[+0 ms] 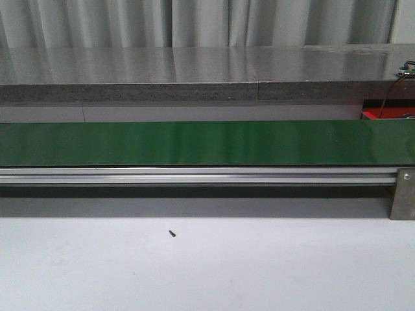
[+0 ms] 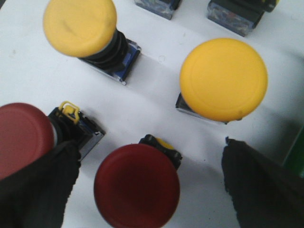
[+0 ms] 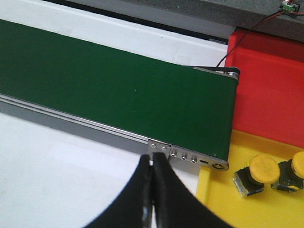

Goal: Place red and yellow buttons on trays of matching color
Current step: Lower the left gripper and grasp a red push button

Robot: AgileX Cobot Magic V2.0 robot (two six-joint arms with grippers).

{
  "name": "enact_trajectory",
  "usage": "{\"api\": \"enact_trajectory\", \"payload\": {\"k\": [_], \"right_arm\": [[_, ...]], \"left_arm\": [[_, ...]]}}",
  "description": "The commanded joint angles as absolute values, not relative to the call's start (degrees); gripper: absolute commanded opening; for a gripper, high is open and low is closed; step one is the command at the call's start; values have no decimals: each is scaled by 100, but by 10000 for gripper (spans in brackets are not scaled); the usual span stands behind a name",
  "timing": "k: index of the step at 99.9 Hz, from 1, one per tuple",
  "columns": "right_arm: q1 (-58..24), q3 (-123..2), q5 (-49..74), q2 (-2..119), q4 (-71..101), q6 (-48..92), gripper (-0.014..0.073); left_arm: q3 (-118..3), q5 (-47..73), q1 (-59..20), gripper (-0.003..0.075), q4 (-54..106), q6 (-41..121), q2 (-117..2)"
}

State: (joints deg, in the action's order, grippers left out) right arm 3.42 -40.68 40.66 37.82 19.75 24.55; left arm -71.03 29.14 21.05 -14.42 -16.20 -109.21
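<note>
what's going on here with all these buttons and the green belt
A two-arm robot is sorting buttons by colour. The left gripper hangs open over a cluster of buttons on a white surface, with a red button between its fingers, not gripped. The right gripper is shut and empty near the end of the green conveyor belt. Two yellow buttons already sit in the yellow tray; no buttons show in the visible part of the red tray.

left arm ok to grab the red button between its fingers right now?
Probably yes: the left gripper is open, its fingers either side of the red button, nothing above it. The neighbouring red button crowds one finger.
</note>
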Motion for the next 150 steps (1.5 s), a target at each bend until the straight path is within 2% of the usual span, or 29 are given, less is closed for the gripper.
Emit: {"api": "enact_trajectory", "payload": {"k": [1, 25, 42, 82, 100, 113, 150], "right_arm": [[336, -4201, 3719, 3765, 2032, 2503, -96], [336, -4201, 3719, 3765, 2032, 2503, -96], [336, -4201, 3719, 3765, 2032, 2503, -96], [336, -4201, 3719, 3765, 2032, 2503, -96], [336, -4201, 3719, 3765, 2032, 2503, -96], [336, -4201, 3719, 3765, 2032, 2503, -96], [336, -4201, 3719, 3765, 2032, 2503, -96]], "left_arm": [[-7209, 2895, 2107, 493, -1415, -1635, -10710], [-7209, 2931, 2107, 204, -1377, -1635, -10710], [-7209, 2931, 2107, 97, -1372, -1635, -10624], [-7209, 3082, 2107, 93, -1274, -1552, -9400], [-7209, 3148, 2097, 93, -189, -781, -8885], [-7209, 3358, 2033, 93, 918, 161, -8834], [-7209, 3455, 1287, 105, 977, 407, -8905]]}}
